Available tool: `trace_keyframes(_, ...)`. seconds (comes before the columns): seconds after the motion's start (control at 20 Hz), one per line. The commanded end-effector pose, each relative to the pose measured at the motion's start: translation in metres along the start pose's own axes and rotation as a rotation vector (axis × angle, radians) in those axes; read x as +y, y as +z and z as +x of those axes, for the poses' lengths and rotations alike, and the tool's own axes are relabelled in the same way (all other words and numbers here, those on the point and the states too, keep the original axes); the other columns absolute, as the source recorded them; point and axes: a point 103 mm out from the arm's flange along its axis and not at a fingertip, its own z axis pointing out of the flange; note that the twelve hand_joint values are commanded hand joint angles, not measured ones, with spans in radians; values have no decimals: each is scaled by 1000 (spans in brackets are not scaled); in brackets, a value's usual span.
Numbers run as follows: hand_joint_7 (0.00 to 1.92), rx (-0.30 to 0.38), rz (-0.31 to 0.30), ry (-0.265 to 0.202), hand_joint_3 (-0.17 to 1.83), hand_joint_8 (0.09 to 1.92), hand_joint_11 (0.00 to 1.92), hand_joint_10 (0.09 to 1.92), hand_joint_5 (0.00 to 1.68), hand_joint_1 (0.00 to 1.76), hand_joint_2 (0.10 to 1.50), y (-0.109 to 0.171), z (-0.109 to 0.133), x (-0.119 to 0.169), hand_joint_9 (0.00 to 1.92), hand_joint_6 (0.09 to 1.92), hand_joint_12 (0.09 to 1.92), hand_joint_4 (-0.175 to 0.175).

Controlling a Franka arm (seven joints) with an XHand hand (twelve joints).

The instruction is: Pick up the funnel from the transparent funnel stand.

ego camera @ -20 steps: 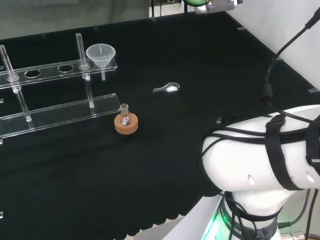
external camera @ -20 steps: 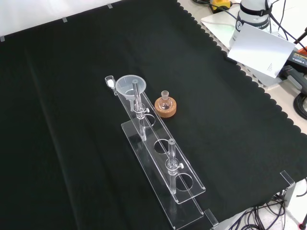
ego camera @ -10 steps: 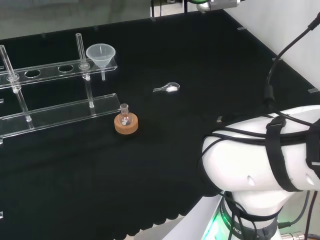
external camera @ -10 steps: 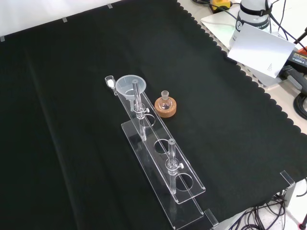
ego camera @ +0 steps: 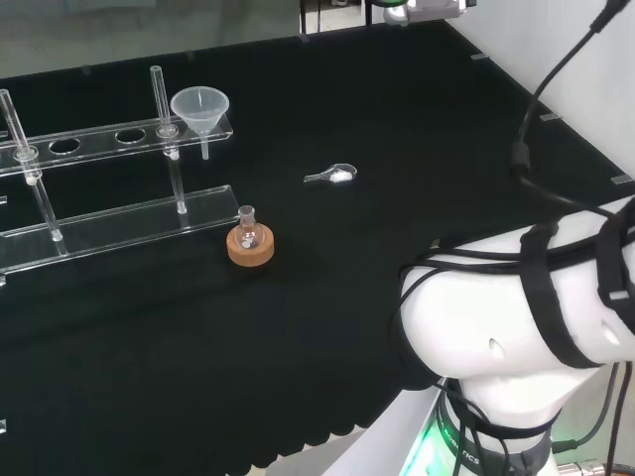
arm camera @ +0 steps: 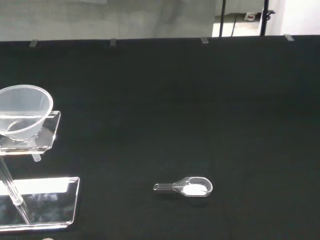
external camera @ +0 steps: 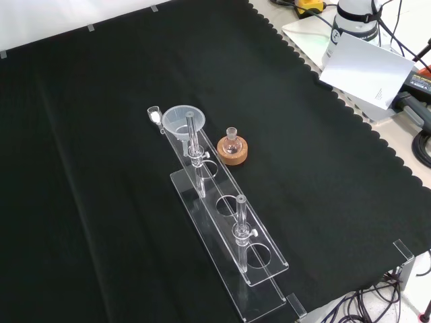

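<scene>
clear funnel (external camera: 178, 119) seated in the far end hole of the clear rack (external camera: 229, 222), upright, mouth up; just beside its rim on the far left, a small clear scoop (external camera: 155, 116) lying on the black cloth (external camera: 81, 168); to the right of the rack, near the funnel, a small round flask (external camera: 232, 142) sitting upright in a cork ring (external camera: 232, 152); two clear posts rising from the rack

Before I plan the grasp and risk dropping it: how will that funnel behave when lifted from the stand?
The funnel looks thin and clear, so probably light and slippery. Its stem hangs through a hole in the transparent stand, so it should lift straight up; tilted, it may catch.
</scene>
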Motion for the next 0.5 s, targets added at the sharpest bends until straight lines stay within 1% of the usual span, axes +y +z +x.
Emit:
trace_keyframes(0.05,22,21,37,-91,454,570,253,636,235,0,1086,15,23,48,228,87,1326,5)
trace_keyframes(0.3,33,17,96,-160,417,562,228,641,222,0,1023,40,59,81,224,87,1349,-6)
trace_keyframes(0.4,40,17,106,-185,398,564,216,647,213,0,990,49,72,87,222,87,1358,-8)
trace_keyframes(0.5,47,23,127,-198,378,572,204,664,210,0,958,60,82,91,227,87,1373,-7)
